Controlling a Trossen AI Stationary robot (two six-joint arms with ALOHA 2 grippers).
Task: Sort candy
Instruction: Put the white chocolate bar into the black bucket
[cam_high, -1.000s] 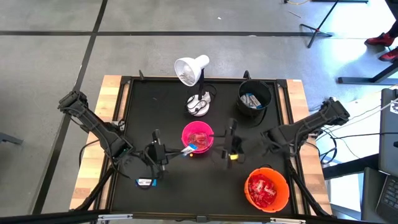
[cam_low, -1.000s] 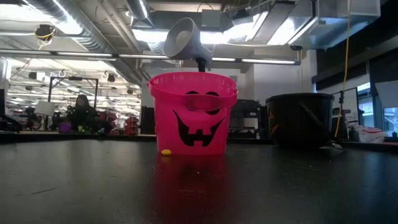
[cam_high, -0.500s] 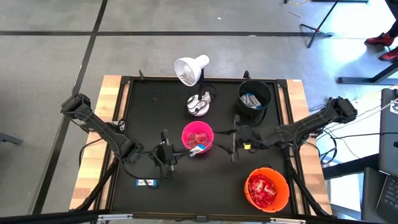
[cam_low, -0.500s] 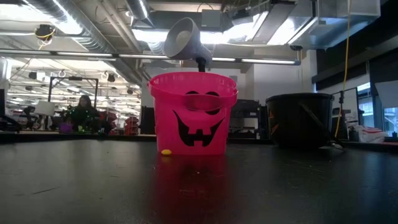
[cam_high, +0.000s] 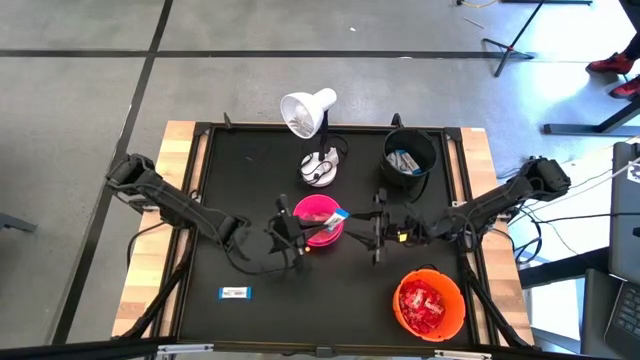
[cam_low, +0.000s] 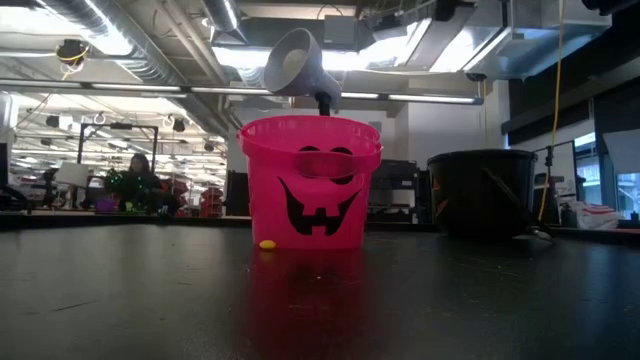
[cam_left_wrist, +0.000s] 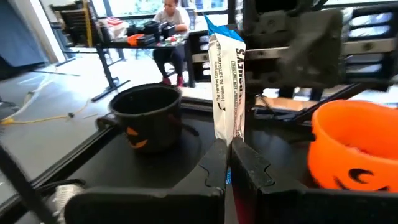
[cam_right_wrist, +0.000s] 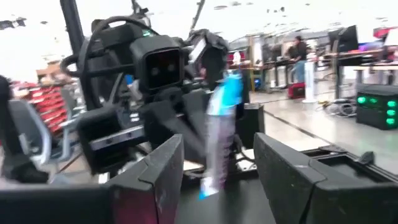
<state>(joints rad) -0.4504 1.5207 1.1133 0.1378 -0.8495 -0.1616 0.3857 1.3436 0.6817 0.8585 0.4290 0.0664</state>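
My left gripper (cam_high: 296, 236) is shut on a slim white-and-blue candy bar (cam_high: 330, 219) over the pink bucket (cam_high: 318, 222), which holds red sweets. My right gripper (cam_high: 372, 232) stands open just right of that bucket, facing the bar (cam_right_wrist: 217, 130). Its fingers are apart from the bar. Another white-and-blue bar (cam_high: 234, 293) lies flat on the table at the near left. A small yellow sweet (cam_low: 267, 243) lies at the pink bucket's (cam_low: 310, 180) foot. Neither gripper shows in the low view. My left gripper pinches the bar's near end (cam_left_wrist: 227, 134) between its two fingers. The fingers come nearly level from the table's left and lie along the bar. The bar (cam_left_wrist: 227, 81) sticks out past the fingertips toward my right gripper, clear of the table and above the pink bucket.
An orange bucket (cam_high: 430, 305) full of red packets stands at the near right. At the far right, a black bucket (cam_high: 410, 155) holds white-and-blue bars. A white desk lamp (cam_high: 310, 115) stands behind the pink bucket. People sit in the room beyond the table.
My left gripper has carried the bar toward the table's right, from the near left of the pink bucket to above it, closing on my right gripper. My right gripper has sunk and tipped up to about level, still open. The bar on the table has stayed where it was.
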